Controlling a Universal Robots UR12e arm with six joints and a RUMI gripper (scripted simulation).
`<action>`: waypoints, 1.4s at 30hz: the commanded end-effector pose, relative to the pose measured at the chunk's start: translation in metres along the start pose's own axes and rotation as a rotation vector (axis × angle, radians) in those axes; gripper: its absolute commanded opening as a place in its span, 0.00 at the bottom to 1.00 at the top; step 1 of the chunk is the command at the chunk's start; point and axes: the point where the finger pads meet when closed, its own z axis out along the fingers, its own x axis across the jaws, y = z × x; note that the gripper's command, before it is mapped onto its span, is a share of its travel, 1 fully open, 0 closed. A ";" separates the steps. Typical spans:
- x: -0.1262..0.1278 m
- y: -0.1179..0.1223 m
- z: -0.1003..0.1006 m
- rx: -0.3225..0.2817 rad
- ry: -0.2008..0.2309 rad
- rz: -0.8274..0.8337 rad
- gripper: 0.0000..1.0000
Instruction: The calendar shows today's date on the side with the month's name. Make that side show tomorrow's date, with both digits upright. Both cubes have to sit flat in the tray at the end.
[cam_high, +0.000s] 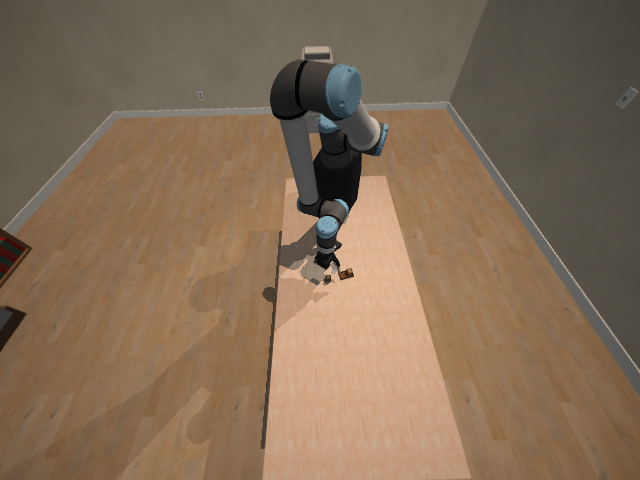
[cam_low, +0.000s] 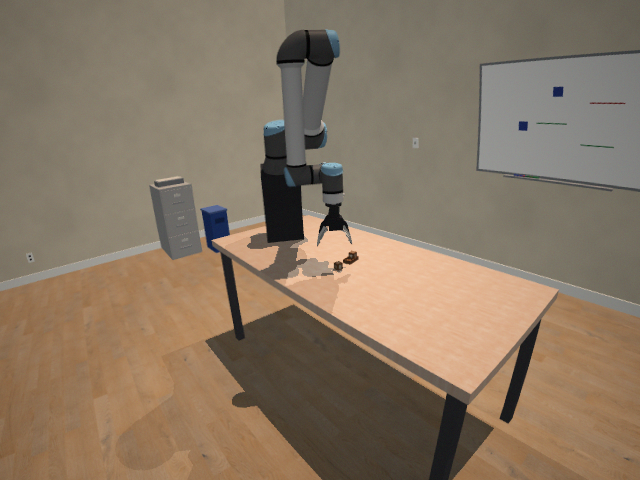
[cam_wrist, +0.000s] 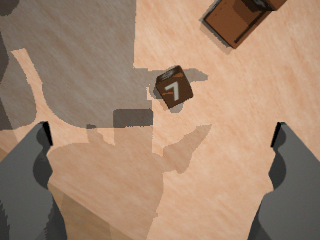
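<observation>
While the tool (cam_high: 331, 264) (cam_low: 334, 244) (cam_wrist: 160, 123) hangs wide apart, one cube (cam_high: 327, 279) (cam_low: 338, 266) (cam_wrist: 174, 87) sits outside the tray (cam_high: 343, 275) (cam_low: 349, 260) (cam_wrist: 231, 25).

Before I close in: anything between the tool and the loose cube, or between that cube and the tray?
Nothing visible either way. The open tool hovers above the loose cube; only tabletop separates cube and tray.
</observation>
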 end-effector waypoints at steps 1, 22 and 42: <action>-0.002 0.000 0.000 0.000 0.005 -0.174 1.00; -0.009 0.001 0.001 -0.002 0.005 -0.716 1.00; -0.014 0.006 0.002 -0.003 0.005 -1.295 1.00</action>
